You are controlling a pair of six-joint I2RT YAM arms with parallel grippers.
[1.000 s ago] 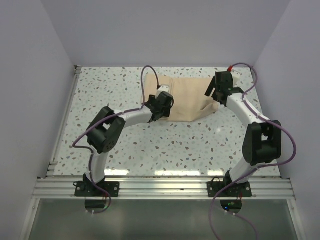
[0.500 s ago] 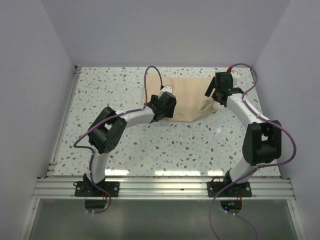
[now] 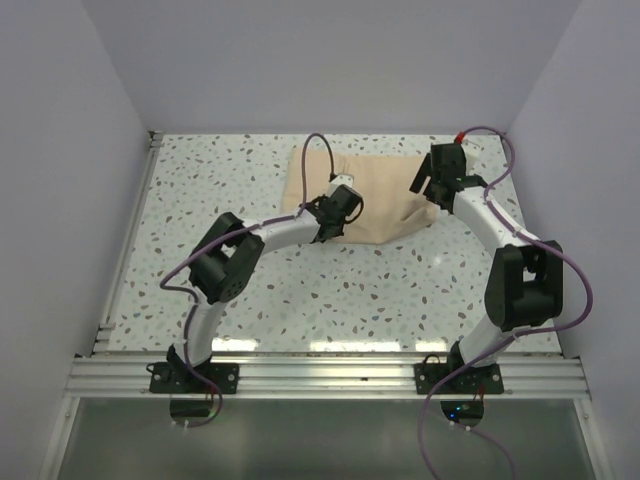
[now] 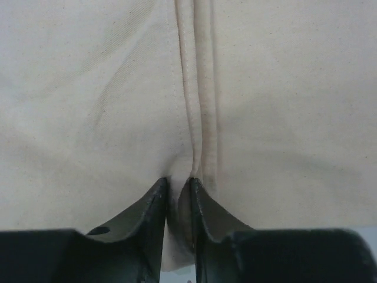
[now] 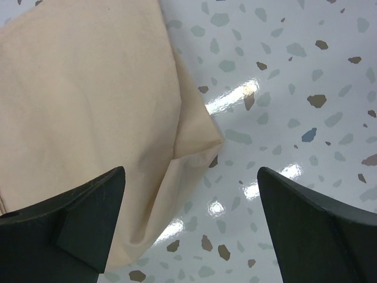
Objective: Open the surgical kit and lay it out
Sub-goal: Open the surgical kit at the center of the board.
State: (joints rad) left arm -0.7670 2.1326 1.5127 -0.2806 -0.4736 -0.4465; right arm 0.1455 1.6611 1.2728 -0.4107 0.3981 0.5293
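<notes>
The beige cloth wrap (image 3: 385, 195) lies closed and folded on the speckled counter (image 3: 350, 290). It sits toward the far edge and a little right of the middle, between the two arms. It makes a roughly rectangular bundle, and its right end is bunched into a blunt point.

The left hand (image 3: 340, 208) is set down on the wrap near its front edge, left of centre. In the left wrist view its two dark fingers (image 4: 152, 212) stand almost together. They nip a raised ridge of cloth (image 4: 197, 106) — a doubled fold or hem that runs straight away from the fingertips up the middle of the picture. The fabric on either side of the ridge lies flat, marked only by soft creases. A sliver of pale counter shows under the cloth's edge, low between the fingers.

The right hand (image 3: 426, 188) hangs at the wrap's right end. In the right wrist view it is spread wide and holds nothing: one finger lies over the cloth on the left, the other over bare counter on the right. The wrap's corner (image 5: 203, 141) — a folded flap with a shadowed crease beside it — lies in the gap between them, nearer the left finger. Neither fingertip touches the cloth or the counter.
</notes>
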